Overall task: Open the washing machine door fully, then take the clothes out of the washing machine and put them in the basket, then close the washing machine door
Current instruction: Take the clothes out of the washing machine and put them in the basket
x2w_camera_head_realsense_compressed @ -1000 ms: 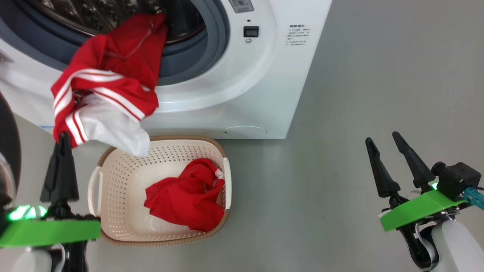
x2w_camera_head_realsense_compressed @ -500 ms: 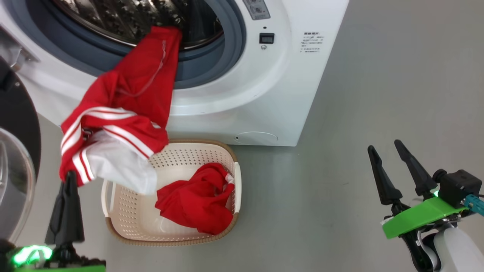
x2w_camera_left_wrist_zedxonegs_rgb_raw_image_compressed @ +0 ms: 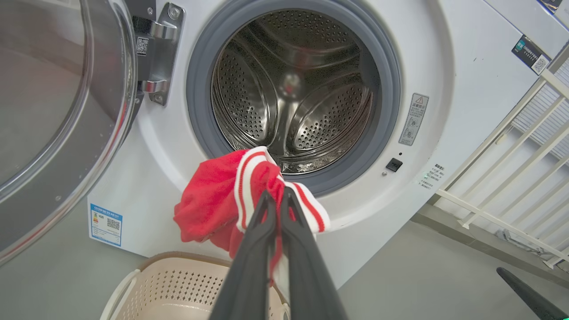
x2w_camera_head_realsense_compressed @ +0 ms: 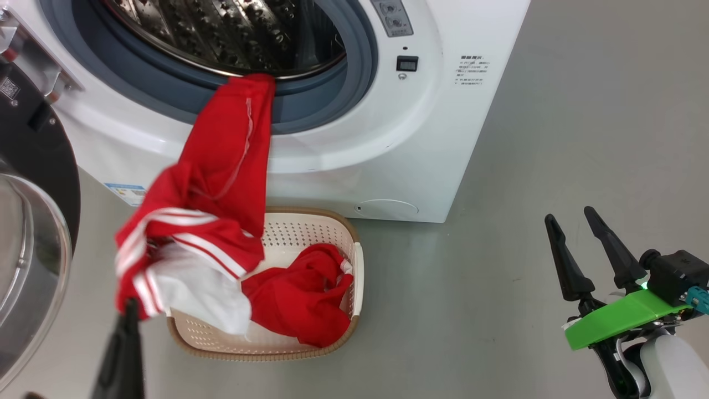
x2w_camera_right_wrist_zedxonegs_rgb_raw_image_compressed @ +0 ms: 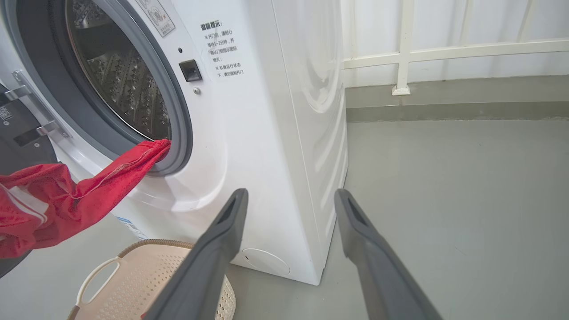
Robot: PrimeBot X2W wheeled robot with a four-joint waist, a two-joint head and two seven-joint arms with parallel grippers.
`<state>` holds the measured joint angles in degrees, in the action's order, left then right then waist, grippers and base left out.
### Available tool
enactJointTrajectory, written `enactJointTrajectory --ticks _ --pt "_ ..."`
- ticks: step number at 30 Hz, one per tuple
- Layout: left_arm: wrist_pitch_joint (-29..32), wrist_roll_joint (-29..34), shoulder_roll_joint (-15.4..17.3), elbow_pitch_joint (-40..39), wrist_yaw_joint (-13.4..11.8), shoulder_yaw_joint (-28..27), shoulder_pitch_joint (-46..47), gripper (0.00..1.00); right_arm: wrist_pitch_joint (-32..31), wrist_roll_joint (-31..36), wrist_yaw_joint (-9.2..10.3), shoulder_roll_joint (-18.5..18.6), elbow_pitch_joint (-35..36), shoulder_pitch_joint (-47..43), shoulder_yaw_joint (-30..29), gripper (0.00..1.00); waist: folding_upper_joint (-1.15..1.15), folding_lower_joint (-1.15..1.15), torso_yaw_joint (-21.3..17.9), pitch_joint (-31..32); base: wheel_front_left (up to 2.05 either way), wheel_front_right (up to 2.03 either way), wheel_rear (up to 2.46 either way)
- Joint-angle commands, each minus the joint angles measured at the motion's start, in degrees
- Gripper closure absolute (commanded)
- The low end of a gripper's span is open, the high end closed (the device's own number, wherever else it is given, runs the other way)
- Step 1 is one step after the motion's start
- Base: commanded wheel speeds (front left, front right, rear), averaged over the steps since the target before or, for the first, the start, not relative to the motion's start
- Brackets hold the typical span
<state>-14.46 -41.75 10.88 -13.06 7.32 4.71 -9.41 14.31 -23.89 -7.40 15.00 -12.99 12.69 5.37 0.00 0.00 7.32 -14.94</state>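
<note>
The white washing machine (x2w_camera_head_realsense_compressed: 421, 138) stands open, its door (x2w_camera_head_realsense_compressed: 27, 244) swung out at the left. A red garment with white stripes (x2w_camera_head_realsense_compressed: 216, 183) stretches from the drum's lip down over the basket (x2w_camera_head_realsense_compressed: 332, 346). My left gripper (x2w_camera_head_realsense_compressed: 130, 302) is shut on its striped hem, as the left wrist view shows (x2w_camera_left_wrist_zedxonegs_rgb_raw_image_compressed: 275, 195). Another red garment (x2w_camera_head_realsense_compressed: 302, 302) lies inside the cream basket on the floor. My right gripper (x2w_camera_head_realsense_compressed: 570, 216) hangs open and empty over the grey floor at the right, apart from the machine; its fingers (x2w_camera_right_wrist_zedxonegs_rgb_raw_image_compressed: 222, 231) frame the machine's side.
A white railing (x2w_camera_right_wrist_zedxonegs_rgb_raw_image_compressed: 444, 53) runs along the wall behind the machine. Grey floor (x2w_camera_head_realsense_compressed: 581, 111) spreads to the right of the machine. The open door's glass bowl (x2w_camera_left_wrist_zedxonegs_rgb_raw_image_compressed: 44, 89) bulges at the left.
My left gripper has drawn the striped garment down and away from the drum, so that it now stretches over the basket. The head camera has shifted, moving the whole scene. The right gripper stays open.
</note>
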Motion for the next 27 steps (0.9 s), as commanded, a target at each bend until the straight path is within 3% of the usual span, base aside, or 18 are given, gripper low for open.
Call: enactJointTrajectory --ticks 1,7,17,27 --pt "-0.5 -0.2 1.0 -0.8 0.2 -1.5 0.8 1.00 0.7 -0.4 -0.09 0.8 1.3 -1.2 1.3 0.00 0.00 0.00 0.0 -0.1 0.00 0.00 0.00" --pt "-0.5 -0.1 1.6 7.8 0.2 4.8 4.7 1.00 0.7 -0.5 -0.09 1.0 1.4 0.1 1.9 0.00 0.00 0.00 -0.6 -1.5 0.00 0.00 0.00" --pt "-0.5 -3.6 1.7 35.0 0.2 15.4 19.1 1.00 0.7 -0.3 -0.09 0.0 1.3 1.1 2.7 0.00 0.00 0.00 -3.4 -3.3 0.00 0.00 0.00" --pt "-0.5 -8.2 1.5 55.2 0.2 25.2 30.6 1.00 0.7 -0.3 -0.09 -0.6 1.3 1.8 3.4 0.00 0.00 0.00 -6.2 -5.2 0.00 0.00 0.00"
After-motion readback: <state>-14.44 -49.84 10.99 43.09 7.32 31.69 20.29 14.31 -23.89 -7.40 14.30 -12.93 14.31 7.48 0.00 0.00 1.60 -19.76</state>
